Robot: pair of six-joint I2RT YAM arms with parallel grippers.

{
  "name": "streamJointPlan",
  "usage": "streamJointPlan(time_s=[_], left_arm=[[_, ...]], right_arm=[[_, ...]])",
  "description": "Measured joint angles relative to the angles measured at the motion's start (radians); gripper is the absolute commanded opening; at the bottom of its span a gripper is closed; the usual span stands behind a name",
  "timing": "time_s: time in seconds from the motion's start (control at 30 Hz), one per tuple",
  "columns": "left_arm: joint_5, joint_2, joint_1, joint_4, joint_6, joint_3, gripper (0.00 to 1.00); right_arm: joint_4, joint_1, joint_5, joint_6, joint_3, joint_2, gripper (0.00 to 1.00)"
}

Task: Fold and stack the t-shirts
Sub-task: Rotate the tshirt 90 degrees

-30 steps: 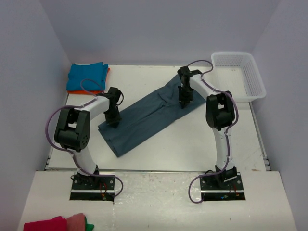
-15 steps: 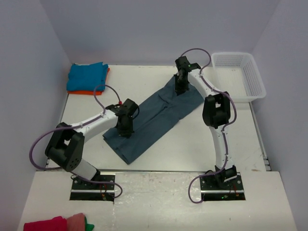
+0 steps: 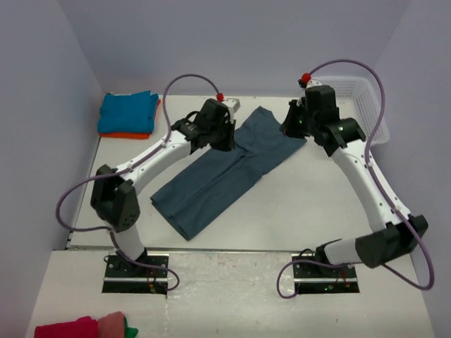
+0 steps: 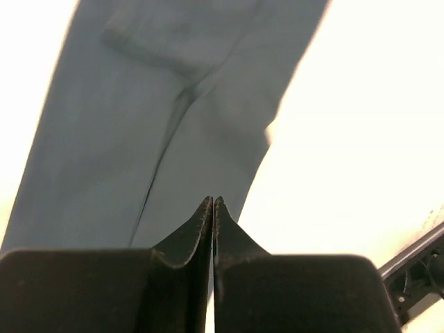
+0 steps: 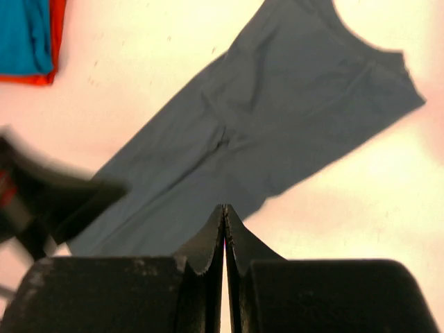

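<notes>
**Containers.** One white plastic mesh basket (image 3: 375,118) stands at the far right corner of the desk (image 3: 317,204). My right arm crosses in front of it, so I cannot judge its contents.

**Task items.**
- The slate-blue t-shirt (image 3: 225,169) lies flat on the desk as a long strip, running diagonally from near left to far right.
- The turquoise t-shirt (image 3: 127,113) sits folded at the far left corner, well apart from the strip.
- It lies directly on the orange t-shirt (image 3: 134,134), which shows only as a thin edge beneath it.

**Materials and shapes.**
- The slate-blue cloth is soft and matte. A long crease runs down its middle (image 4: 159,139).
- In the right wrist view its far end carries a curved neckline, and the edges are straight (image 5: 277,125).
- The turquoise (image 5: 24,35) and orange (image 5: 59,35) pieces form one neat rectangular stack.
- The desk surface is smooth and white.
- The basket wall is an open lattice with a solid rim.

**Pincers.**
- My left pincer (image 3: 225,141) is clenched on nothing, its tips pressed together (image 4: 211,202) above the strip's far half.
- My right pincer (image 3: 287,129) is likewise clenched and holding nothing (image 5: 223,208), raised over the shirt's far right end.

**Other.** A red and pink cloth bundle (image 3: 77,327) lies on the near ledge at the left.
</notes>
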State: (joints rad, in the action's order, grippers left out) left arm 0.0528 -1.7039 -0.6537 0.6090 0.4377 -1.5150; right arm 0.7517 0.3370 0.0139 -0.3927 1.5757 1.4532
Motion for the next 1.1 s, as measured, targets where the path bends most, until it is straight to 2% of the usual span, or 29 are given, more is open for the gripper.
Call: streamJointPlan(time_s=[0.17, 0.3, 0.43, 0.63, 0.73, 0.93, 1.1], left_arm=[[0.246, -0.345, 0.006, -0.1, -0.154, -0.29, 0.0], [0.456, -0.603, 0.012, -0.084, -0.252, -0.504, 0.0], [0.588, -0.776, 0.024, -0.059, -0.319, -0.65, 0.0], [0.684, -0.87, 0.083, -0.078, -0.322, -0.671, 0.0], [0.715, -0.912, 0.132, -0.087, -0.299, -0.699, 0.0], [0.716, -0.935, 0.213, -0.133, -0.27, -0.73, 0.0], [0.709, -0.937, 0.269, -0.169, -0.242, -0.723, 0.0]], right_arm=[[0.003, 0.068, 0.004, -0.023, -0.212, -0.148, 0.0], [0.034, 0.123, 0.006, -0.037, -0.364, -0.164, 0.0], [0.079, 0.13, 0.008, -0.047, -0.458, -0.254, 0.0], [0.079, 0.131, 0.044, -0.078, -0.523, -0.47, 0.0], [0.074, 0.139, 0.085, -0.099, -0.567, -0.51, 0.0], [0.054, 0.247, 0.121, -0.138, -0.621, -0.447, 0.0], [-0.019, 0.353, 0.161, -0.158, -0.626, -0.285, 0.0]])
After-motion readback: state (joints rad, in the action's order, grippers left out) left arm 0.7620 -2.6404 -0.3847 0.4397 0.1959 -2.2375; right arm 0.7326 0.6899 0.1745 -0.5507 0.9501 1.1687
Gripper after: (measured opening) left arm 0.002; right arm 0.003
